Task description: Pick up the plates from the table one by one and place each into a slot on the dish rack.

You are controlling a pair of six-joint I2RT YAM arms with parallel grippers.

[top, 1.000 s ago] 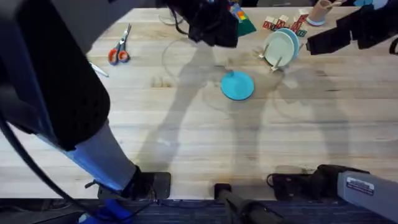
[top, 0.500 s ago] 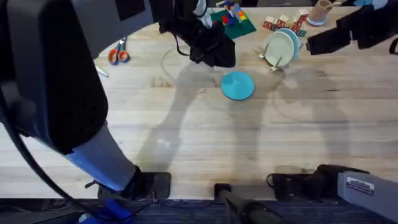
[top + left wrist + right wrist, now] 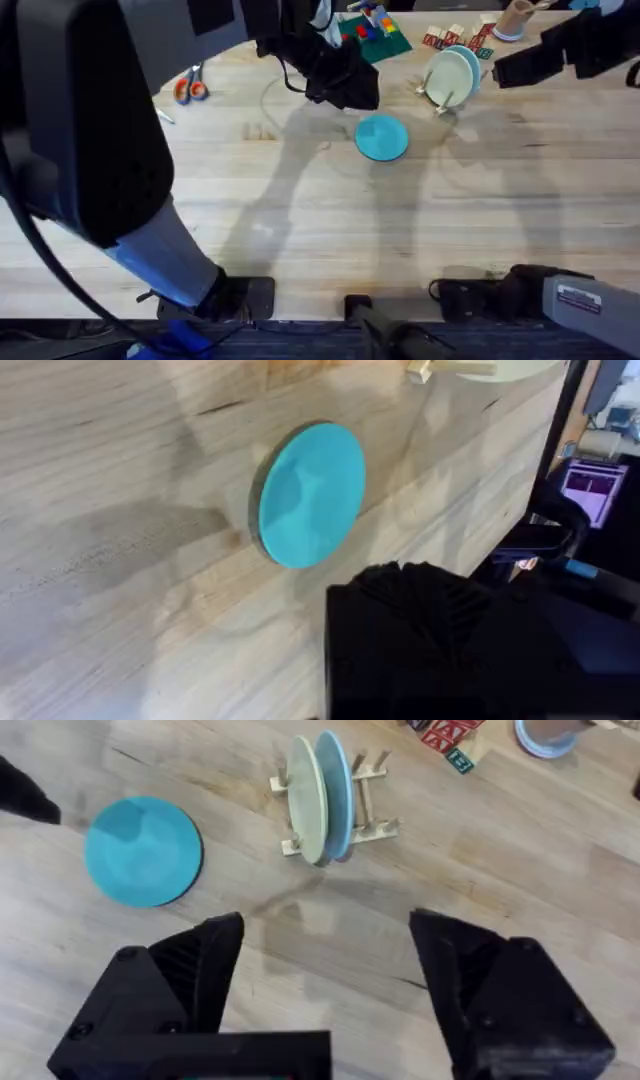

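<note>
Teal round flat plate (image 3: pixel 381 137) flat on light plank table (image 3: pixel 300 230), frame centre; small wooden peg rack (image 3: pixel 362 805) upper right.
Right gripper (image 3: pixel 325 982) spread, empty; left gripper (image 3: pixel 345 85) fingers: cannot tell. You risk skidding the flat plate if the grasp lands shallow.

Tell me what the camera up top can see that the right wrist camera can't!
Only the overhead camera takes in the orange-handled scissors, the green board with coloured blocks and both arms' bases along the near table edge.

Only the right wrist camera looks down past its own two black fingers, spread wide apart, and it separates the cream plate from the pale light-blue plate standing side by side in the dish rack.

Both show the teal plate lying flat on the table, and the red lettered blocks.
</note>
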